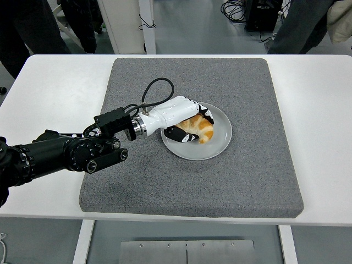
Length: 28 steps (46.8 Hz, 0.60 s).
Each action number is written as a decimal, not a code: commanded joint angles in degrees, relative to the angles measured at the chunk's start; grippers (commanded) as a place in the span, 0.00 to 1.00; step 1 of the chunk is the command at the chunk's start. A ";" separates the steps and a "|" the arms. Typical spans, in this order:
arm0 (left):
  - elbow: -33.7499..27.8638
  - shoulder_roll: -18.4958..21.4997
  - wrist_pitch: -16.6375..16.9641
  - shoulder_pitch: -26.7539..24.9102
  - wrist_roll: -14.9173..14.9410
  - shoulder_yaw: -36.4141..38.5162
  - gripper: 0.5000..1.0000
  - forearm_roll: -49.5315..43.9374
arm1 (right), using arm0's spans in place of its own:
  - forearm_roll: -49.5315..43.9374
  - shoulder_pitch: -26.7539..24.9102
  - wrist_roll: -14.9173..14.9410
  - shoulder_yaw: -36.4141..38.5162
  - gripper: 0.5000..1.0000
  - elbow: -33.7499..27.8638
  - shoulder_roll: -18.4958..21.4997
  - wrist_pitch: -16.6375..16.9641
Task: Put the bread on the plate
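One left hand (184, 118) grips the bread (199, 128) over the plate (220, 144).

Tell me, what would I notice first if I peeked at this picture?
Probably the shiny white left hand in the middle, wrapped around a golden bread over a pale plate. Next, the big grey mat under the plate, covering most of the white table.
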 commanded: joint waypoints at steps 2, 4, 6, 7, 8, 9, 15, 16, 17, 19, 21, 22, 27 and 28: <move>0.43 -0.36 -0.01 0.55 0.05 -0.15 0.00 -0.10 | 0.00 0.00 0.01 0.00 1.00 0.00 0.00 -0.11; 0.61 -0.54 -0.01 0.55 0.05 -0.33 0.00 -0.10 | 0.00 0.00 0.01 0.00 1.00 0.00 0.00 -0.11; 0.70 -0.63 -0.01 0.55 0.05 -0.33 0.00 -0.18 | 0.08 0.00 0.01 0.00 1.00 0.00 0.00 -0.11; 0.78 -0.63 -0.01 0.64 0.14 -0.33 0.00 -0.19 | 0.00 0.00 0.01 0.00 1.00 0.00 0.00 -0.11; 0.79 -0.63 -0.01 0.64 0.05 -0.33 0.00 -0.10 | 0.00 0.00 0.01 0.00 1.00 0.00 0.00 -0.11; 0.79 -0.63 -0.01 0.72 0.14 -0.33 0.00 -0.10 | 0.00 0.00 0.01 0.00 1.00 0.00 0.00 -0.11; 0.87 -0.63 -0.01 0.81 0.14 -0.42 0.00 -0.19 | 0.00 0.00 0.01 0.00 1.00 0.09 0.00 -0.02; 1.05 -0.63 -0.01 0.90 0.05 -0.42 0.00 -0.19 | 0.00 0.00 0.01 0.00 1.00 0.09 0.00 -0.02; 1.14 -0.63 -0.01 0.99 0.05 -0.50 0.00 -0.19 | 0.00 0.00 0.01 0.00 1.00 0.00 0.00 -0.02; 1.14 -0.63 -0.01 0.99 0.05 -0.50 0.00 -0.19 | 0.00 0.00 0.01 0.00 1.00 0.00 0.00 -0.02; 1.14 -0.63 -0.01 0.99 0.05 -0.50 0.00 -0.19 | 0.00 0.00 0.01 0.00 1.00 0.00 0.00 -0.02; 1.14 -0.63 -0.01 1.07 0.05 -0.50 0.00 -0.19 | 0.08 0.00 0.01 0.00 1.00 0.00 0.00 -0.02; 1.14 -0.63 -0.01 1.08 0.05 -0.50 0.09 -0.71 | 0.00 0.00 0.01 0.00 1.00 0.00 0.00 -0.02; 1.14 -0.63 -0.01 1.08 0.05 -0.50 0.11 -1.06 | 0.00 0.00 0.01 0.00 1.00 0.09 0.00 -0.02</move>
